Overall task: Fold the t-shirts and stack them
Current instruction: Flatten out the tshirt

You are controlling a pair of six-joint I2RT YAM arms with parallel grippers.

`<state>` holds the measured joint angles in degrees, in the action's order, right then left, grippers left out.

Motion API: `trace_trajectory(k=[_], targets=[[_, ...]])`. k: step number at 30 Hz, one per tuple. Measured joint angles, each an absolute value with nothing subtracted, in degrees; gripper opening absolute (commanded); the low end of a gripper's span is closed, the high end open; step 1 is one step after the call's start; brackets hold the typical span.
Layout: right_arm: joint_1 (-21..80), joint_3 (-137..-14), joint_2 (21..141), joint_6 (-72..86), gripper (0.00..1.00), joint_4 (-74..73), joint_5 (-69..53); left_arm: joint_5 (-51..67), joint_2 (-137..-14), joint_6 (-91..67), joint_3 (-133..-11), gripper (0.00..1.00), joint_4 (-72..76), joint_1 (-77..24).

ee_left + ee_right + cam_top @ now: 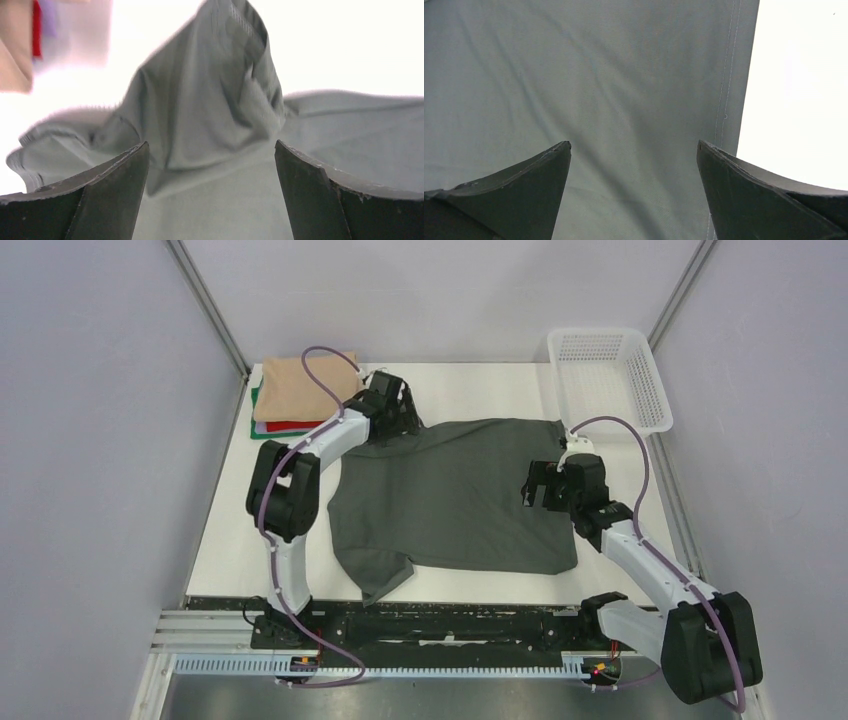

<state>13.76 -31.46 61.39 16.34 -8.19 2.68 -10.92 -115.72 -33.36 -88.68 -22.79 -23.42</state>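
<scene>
A dark charcoal-grey t-shirt [455,500] lies spread on the white table, one sleeve hanging towards the front edge. My left gripper [398,412] is open above its far left sleeve, which shows bunched in the left wrist view [210,110]. My right gripper [533,492] is open over the shirt's right part; the right wrist view shows flat cloth [599,85] and its hemmed edge between the fingers. A stack of folded shirts stands at the far left: tan [305,387] on top, red [280,427] and green [257,410] below.
A white lattice basket [606,378] stands at the far right corner. Grey walls close in the table on three sides. A metal rail [400,625] runs along the near edge by the arm bases.
</scene>
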Motion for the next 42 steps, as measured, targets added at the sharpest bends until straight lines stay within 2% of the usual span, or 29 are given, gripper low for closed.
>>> trace_trajectory(k=[3, 8, 15, 19, 21, 23, 29, 32, 34, 36, 37, 38, 39, 40, 42], targets=[[13.8, -31.4, 62.8, 15.5, 0.98, -7.0, 3.1, -12.9, -119.6, -31.5, -95.7, 0.88, -24.8, -22.2], [13.8, -31.4, 65.2, 14.7, 0.98, -6.0, 3.8, -12.5, -124.7, -29.6, -103.1, 0.66, -26.9, -19.7], [13.8, -31.4, 66.6, 14.1, 0.98, -5.7, 5.2, -9.2, -131.0, -26.7, -107.5, 0.49, -28.3, -18.2], [13.8, -31.4, 66.7, 13.7, 0.98, -5.6, 6.2, -8.4, -133.3, -26.1, -109.1, 0.22, -29.4, -18.5], [13.8, -31.4, 66.8, 13.5, 0.98, -5.6, 6.5, -8.4, -134.3, -25.9, -110.3, 0.03, -29.9, -18.5], [13.8, -31.4, 67.0, 13.4, 0.98, -5.6, 6.7, -8.5, -135.2, -25.5, -111.8, 0.02, -30.3, -18.6], [13.8, -31.4, 67.3, 13.2, 0.98, -5.6, 8.1, -9.4, -137.7, -23.9, -118.2, 0.02, -30.6, -18.2], [13.8, -31.4, 67.5, 12.8, 0.98, -5.6, 8.9, -9.2, -140.1, -23.1, -123.2, 0.07, -30.4, -17.3], [13.8, -31.4, 67.8, 12.8, 0.98, -5.6, 9.2, -8.9, -142.1, -22.4, -126.9, 0.19, -30.0, -16.8], [13.7, -31.4, 68.2, 12.6, 0.98, -5.6, 9.5, -8.8, -144.5, -21.7, -130.4, 0.21, -29.2, -16.1], [13.7, -31.4, 68.5, 12.4, 0.98, -5.6, 9.7, -8.6, -146.0, -21.6, -132.2, 0.26, -28.8, -15.8], [13.7, -31.4, 68.8, 12.4, 0.98, -5.6, 10.0, -8.4, -147.4, -21.6, -134.2, 0.45, -28.6, -15.6], [13.7, -31.4, 69.0, 12.4, 0.98, -5.6, 10.2, -8.2, -149.1, -21.6, -136.6, 0.81, -28.5, -15.3], [13.7, -31.4, 69.2, 12.3, 0.98, -5.6, 10.4, -7.8, -150.5, -21.4, -138.5, 0.88, -28.3, -15.1], [13.7, -31.4, 69.5, 12.3, 0.98, -5.7, 10.5, -6.5, -152.0, -21.3, -140.4, 0.91, -27.9, -14.8]])
